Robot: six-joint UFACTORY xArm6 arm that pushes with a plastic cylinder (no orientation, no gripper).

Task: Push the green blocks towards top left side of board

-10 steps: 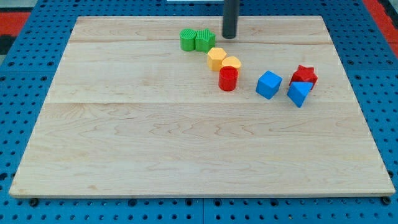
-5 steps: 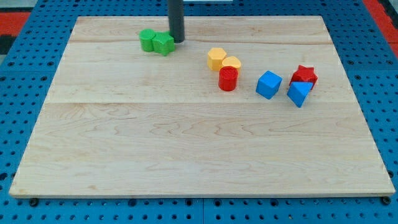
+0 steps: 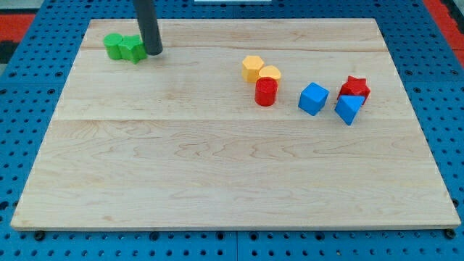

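Two green blocks lie side by side near the board's top left: one green block on the left and a second green block touching it on the right. My tip stands right at the right side of the second green block, touching or nearly touching it. The rod rises from there out of the view's top.
Two yellow blocks and a red cylinder cluster right of the board's middle. A blue cube, a blue block and a red star-like block lie at the right. The wooden board sits on a blue pegboard.
My tip has slid to the view's left along the top of the board, pushing both green blocks left with it. The other blocks have not moved.
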